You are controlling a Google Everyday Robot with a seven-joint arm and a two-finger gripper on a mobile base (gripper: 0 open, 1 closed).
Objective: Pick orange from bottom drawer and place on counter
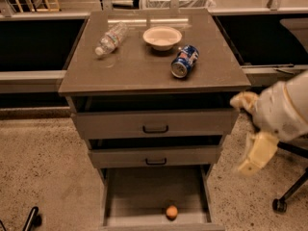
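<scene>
The orange lies near the front middle of the open bottom drawer, close to its front panel. The counter is the flat grey-brown top of the cabinet. My gripper hangs in the air to the right of the cabinet, level with the two upper drawers. Its two cream fingers are spread apart and hold nothing. It is well above and to the right of the orange.
On the counter lie a clear plastic bottle on its side, a white bowl and a blue soda can on its side. The two upper drawers are slightly pulled out. A chair base with a wheel stands at right.
</scene>
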